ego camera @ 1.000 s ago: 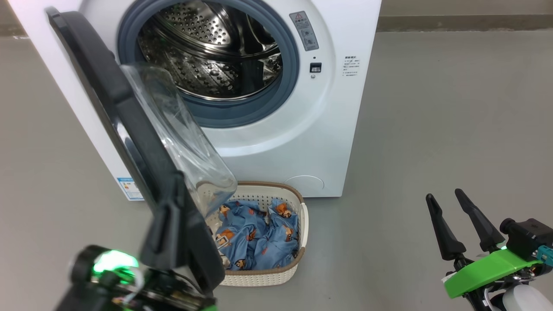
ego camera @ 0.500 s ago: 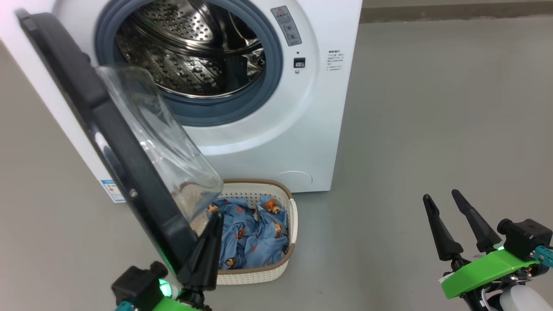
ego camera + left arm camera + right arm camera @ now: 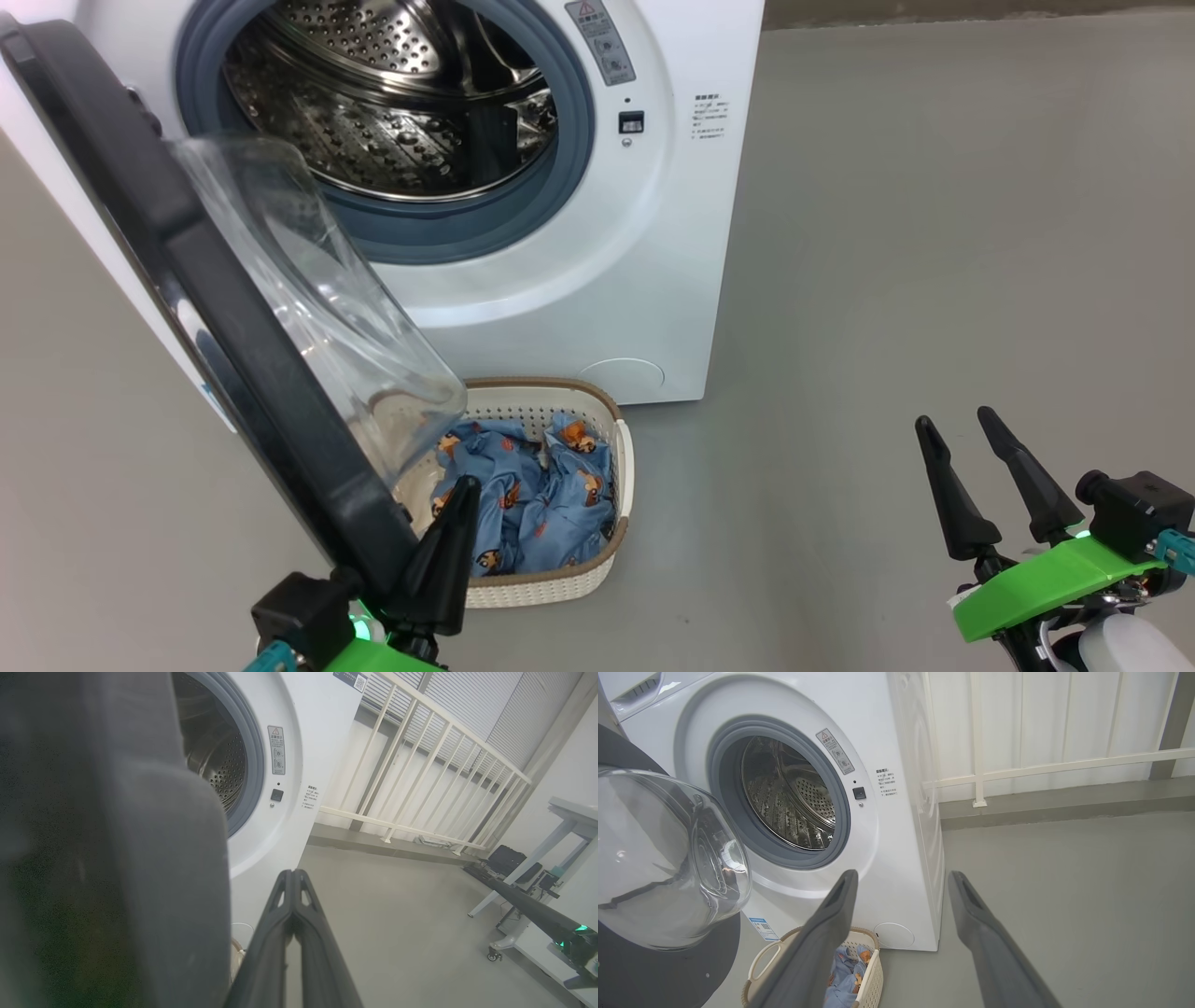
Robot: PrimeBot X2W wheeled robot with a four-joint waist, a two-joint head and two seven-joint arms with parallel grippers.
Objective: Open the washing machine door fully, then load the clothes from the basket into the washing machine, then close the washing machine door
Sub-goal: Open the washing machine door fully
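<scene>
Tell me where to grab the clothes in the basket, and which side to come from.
Probably pinch the bunched ridge of the clothes near the right rim of the basket, coming down from above on the right. The glass bowl of the washing machine door seems to overhang the left part, and the open right gripper sits on that free side.

We log the washing machine [image 3: 597, 280], a white front-loader at upper left, steel drum [image 3: 392, 121] exposed. The washing machine door [image 3: 271, 420], glossy black with a clear bulging bowl, stands swung open at left, overlapping the basket [image 3: 560, 583]. That cream, brown-rimmed basket sits at lower centre, just before the machine, holding the clothes [image 3: 532, 495], crumpled blue bear-print fabric.
</scene>
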